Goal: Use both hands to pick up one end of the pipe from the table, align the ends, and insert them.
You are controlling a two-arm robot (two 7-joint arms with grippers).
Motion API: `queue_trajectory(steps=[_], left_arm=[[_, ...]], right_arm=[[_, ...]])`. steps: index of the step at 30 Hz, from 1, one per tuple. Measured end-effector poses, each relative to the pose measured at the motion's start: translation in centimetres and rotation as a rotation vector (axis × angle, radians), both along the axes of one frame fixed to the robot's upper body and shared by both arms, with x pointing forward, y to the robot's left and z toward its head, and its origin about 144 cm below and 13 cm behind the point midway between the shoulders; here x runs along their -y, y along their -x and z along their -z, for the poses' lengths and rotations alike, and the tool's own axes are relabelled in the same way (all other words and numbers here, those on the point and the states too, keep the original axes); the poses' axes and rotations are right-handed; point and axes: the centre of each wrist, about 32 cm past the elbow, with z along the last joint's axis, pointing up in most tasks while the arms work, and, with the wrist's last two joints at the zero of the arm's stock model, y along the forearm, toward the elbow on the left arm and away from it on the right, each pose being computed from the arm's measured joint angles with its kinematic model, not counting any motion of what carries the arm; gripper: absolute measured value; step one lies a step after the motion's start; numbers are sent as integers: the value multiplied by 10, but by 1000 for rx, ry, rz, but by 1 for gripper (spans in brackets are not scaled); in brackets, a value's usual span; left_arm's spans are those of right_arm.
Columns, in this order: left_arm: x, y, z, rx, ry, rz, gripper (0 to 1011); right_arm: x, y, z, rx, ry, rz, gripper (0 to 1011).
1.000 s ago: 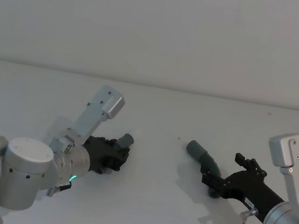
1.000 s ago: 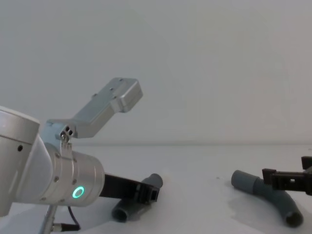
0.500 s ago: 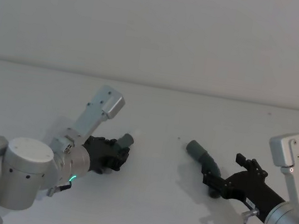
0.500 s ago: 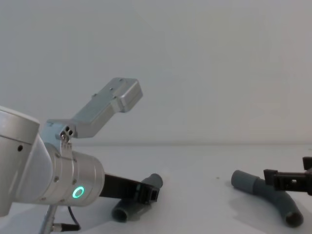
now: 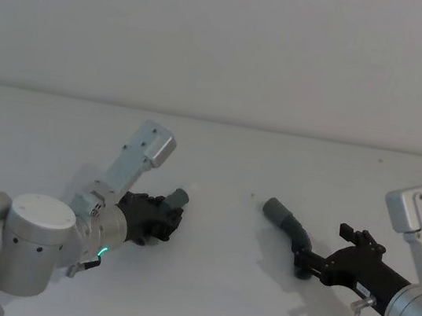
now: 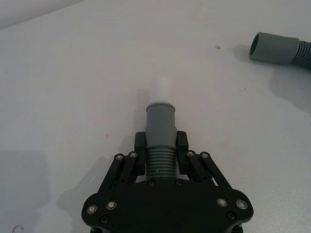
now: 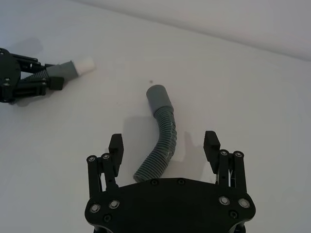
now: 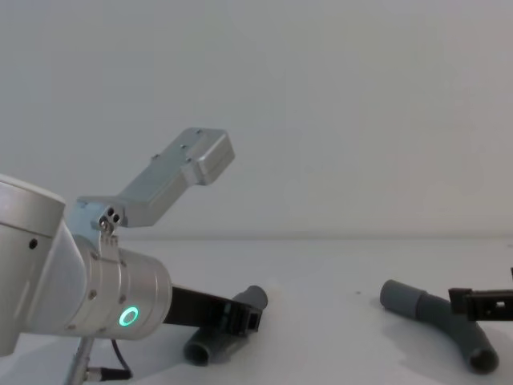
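**One hose gripped, the other not yet taken**

Head view: the left gripper [image 5: 162, 218] sits low at the left of the table [image 5: 204, 308], pinching the short hose [image 5: 178, 198], which pokes out toward the middle. On the right the long hose [image 5: 290, 224] lies flat on the table. The right gripper [image 5: 330, 249] is low at its near end, fingers spread.

Left wrist view: the left gripper's fingers press on the ribbed part of the short hose, just behind its smooth cuff [image 6: 160, 119]. A white sleeve [image 6: 160, 90] sticks out of that cuff. The open cuff [image 6: 272, 47] of the long hose lies well apart from it.

Right wrist view: the right gripper's fingers stand wide apart, one on each side of the long hose's curved ribbed body, and neither touches it. The long hose rests on the table with its open cuff pointing away from the gripper, toward the short hose.

Chest view: the short hose slopes low over the table in the left gripper; I cannot tell whether it is lifted clear. The long hose lies on the table at the right, with the right gripper just beside it.

The task looks to be in its early part, with one piece grasped. Closing on the long hose, raising both, lining the sleeve up with the open cuff and pushing it in all look to remain
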Motion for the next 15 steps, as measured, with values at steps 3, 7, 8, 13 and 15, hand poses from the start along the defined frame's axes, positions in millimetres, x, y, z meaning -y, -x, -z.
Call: queue_trajectory(steps=[3, 7, 8, 13, 15], left_arm=[[0, 0, 0, 0, 0, 0, 346], [0, 0, 0, 0, 0, 0, 346], [0, 0, 0, 0, 0, 0, 346], [0, 0, 0, 0, 0, 0, 346], [0, 0, 0, 0, 0, 0, 346]], right_arm=[[0, -1, -3, -14, 4, -3, 1000], [-1, -4, -6, -28, 9, -8, 1000], [-1, -5, -6, -31, 10, -9, 1000], [-5, -11, -8, -50, 15, -14, 1000], [-7, -14, -9, -53, 16, -15, 1000]])
